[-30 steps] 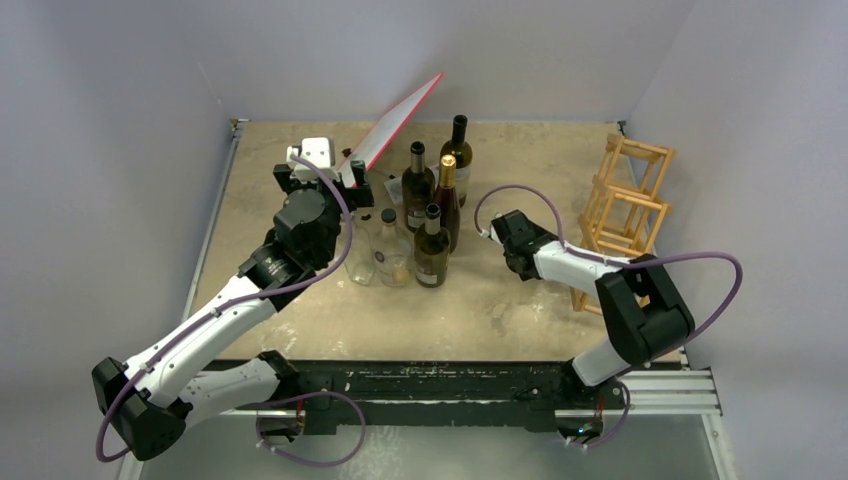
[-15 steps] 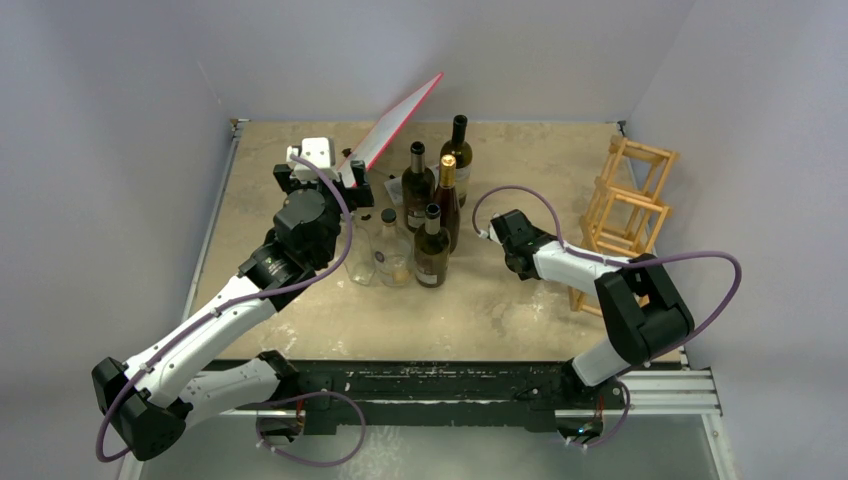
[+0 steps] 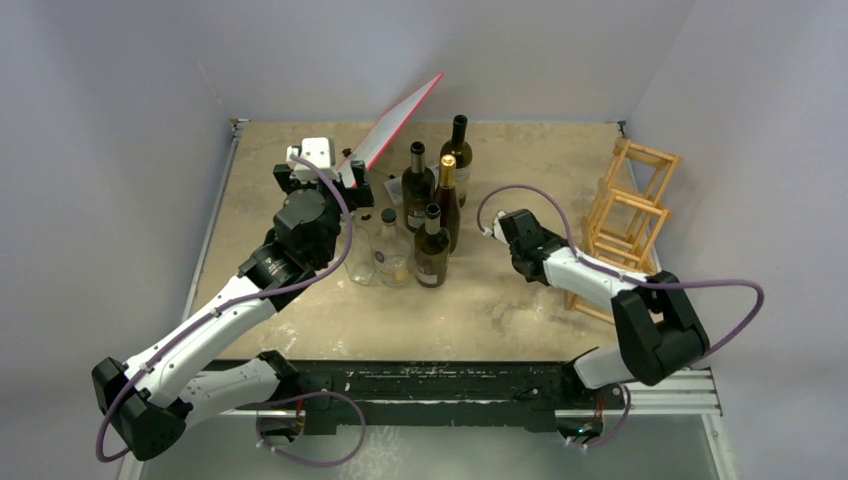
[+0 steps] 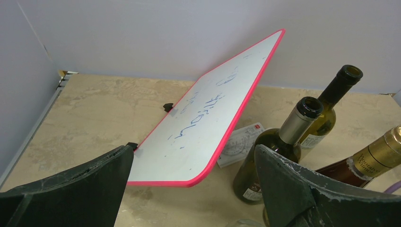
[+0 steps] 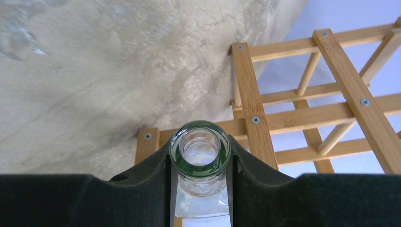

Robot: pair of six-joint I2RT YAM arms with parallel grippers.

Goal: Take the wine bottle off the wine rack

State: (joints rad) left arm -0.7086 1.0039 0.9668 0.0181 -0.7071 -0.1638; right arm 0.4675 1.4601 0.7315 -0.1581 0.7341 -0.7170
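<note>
Swinging right, the right gripper stays clamped on the bottle neck, just before the rack, which has tilted: extraction has only just begun; left gripper jaws apart, idle.

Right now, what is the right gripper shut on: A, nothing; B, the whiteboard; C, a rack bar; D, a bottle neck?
D: in the right wrist view the right gripper clamps a clear bottle by its neck, with the rack behind it.
</note>
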